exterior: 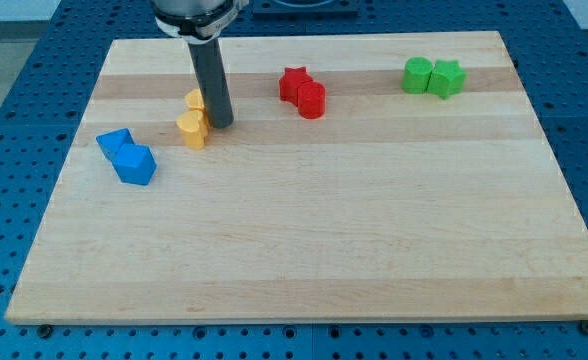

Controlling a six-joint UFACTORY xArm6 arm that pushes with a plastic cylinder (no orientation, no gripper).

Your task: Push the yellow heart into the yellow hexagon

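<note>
Touching yellow heart [191, 129] beside yellow hexagon [196, 100]: my tip [221, 124], a gripless tool.

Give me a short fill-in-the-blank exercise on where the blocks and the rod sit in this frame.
1. My tip rests just to the view's right of the two ____ blocks.
2. The two green blocks sit near the board's top ____ corner in the view.
3. The blocks furthest to the view's left are ____.
4. Between the yellow and green pairs sit the ____ blocks.

Missing words: yellow; right; blue; red
</note>
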